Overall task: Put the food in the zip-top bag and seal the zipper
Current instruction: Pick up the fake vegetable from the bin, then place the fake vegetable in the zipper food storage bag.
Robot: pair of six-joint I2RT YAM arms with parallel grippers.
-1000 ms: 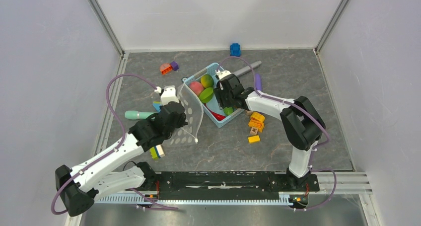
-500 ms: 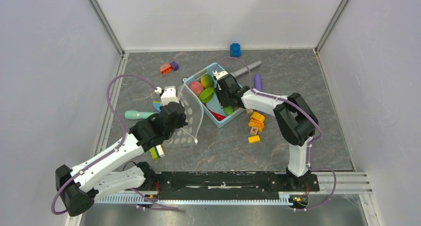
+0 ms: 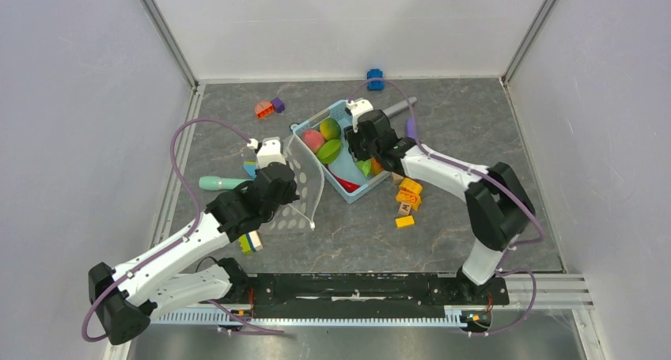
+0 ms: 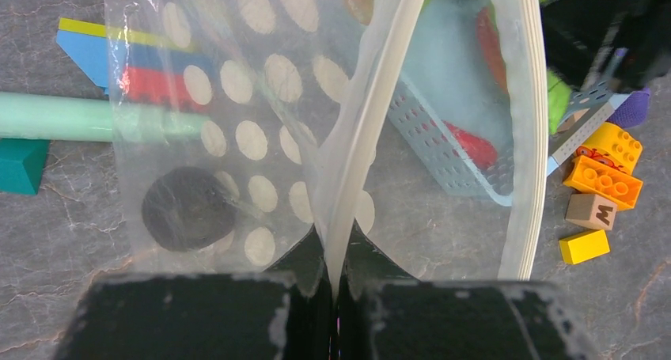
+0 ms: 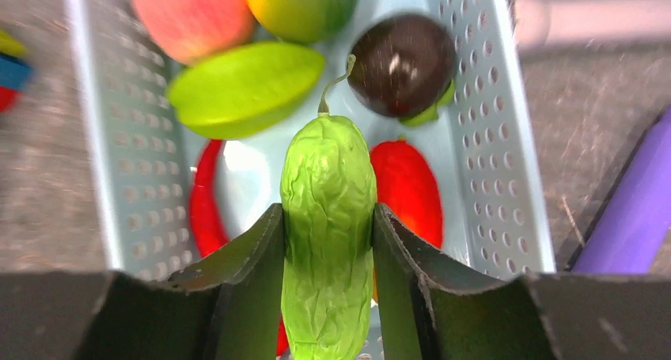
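1. Right gripper (image 5: 326, 227): both fingers are clamped against the sides of a wrinkled green toy gourd (image 5: 327, 170), which runs lengthwise between them with its stem pointing away from the wrist.
2. The held gourd lies over the inside of the light-blue mesh basket (image 5: 490, 138). Whether it touches the basket floor cannot be told.
3. Food in the basket beyond the gourd: a pink fruit (image 5: 190, 12), a green-orange fruit (image 5: 301, 4), a flat green piece (image 5: 245, 87) and a dark brown round piece (image 5: 399, 63). A red piece (image 5: 407, 190) lies just beside the gourd.
4. Left gripper (image 4: 333, 245): closed tightly on one lip of the zip-top bag (image 4: 237, 138), with the pinched edge rising straight out from between the fingers.
5. The zipper (image 4: 526, 138) on the other lip curves apart from the pinched lip, so the mouth gapes.
6. Top view: the bag (image 3: 305, 187) stands just beside the basket (image 3: 305, 128) on its left side, mouth toward it.
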